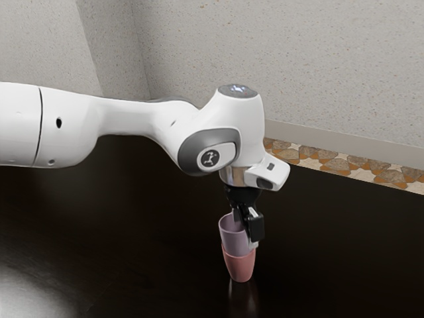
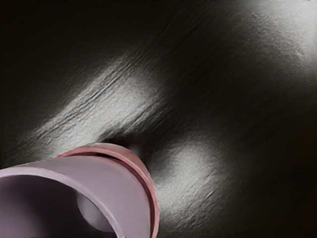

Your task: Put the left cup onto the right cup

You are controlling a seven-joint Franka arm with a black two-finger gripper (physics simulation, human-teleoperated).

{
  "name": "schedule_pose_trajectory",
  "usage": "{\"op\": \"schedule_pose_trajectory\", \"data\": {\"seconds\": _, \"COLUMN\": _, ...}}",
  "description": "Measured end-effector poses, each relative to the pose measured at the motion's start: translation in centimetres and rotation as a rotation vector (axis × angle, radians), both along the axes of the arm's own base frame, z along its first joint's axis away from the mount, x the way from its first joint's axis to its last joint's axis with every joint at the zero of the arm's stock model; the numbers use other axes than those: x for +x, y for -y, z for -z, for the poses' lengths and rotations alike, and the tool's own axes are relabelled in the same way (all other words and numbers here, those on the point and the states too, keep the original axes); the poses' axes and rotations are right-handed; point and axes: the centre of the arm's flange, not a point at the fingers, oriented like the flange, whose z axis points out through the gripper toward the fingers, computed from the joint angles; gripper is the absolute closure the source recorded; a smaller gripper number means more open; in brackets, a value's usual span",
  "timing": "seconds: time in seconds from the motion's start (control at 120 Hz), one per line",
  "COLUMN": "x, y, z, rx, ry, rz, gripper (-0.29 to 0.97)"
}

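Pincer point(image 1: 246, 225) clamps lilac cup point(image 1: 230, 236) nested in pink cup point(image 1: 240, 266) on glossy dark table point(image 1: 119, 265) beside speckled walls point(image 1: 331, 59).

The arm point(image 1: 119, 126) is glossy white with smooth, rounded shells, and its clearest mark is a grey cap point(image 1: 193, 150) whose dark round centre bears a small white logo point(image 1: 209, 158). Toward the exterior view's left of the cap, the shell carries a thin dark seam point(image 1: 41, 126) and a small black hole point(image 1: 59, 122), while above the cap sits a domed grey top point(image 1: 236, 89) with a faint blue glint. Just below the cap come a short silver flange point(image 1: 232, 175), a white box point(image 1: 267, 175) with a dark window, and the black gripper point(image 1: 245, 224).
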Motion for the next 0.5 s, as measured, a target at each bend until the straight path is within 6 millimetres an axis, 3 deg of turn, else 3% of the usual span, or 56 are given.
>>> {"op": "schedule_pose_trajectory", "data": {"seconds": 0.5, "x": -0.8, "y": -0.4, "z": -3.6, "rx": -0.013, "ry": 0.043, "rz": -0.003, "gripper": 0.0}}
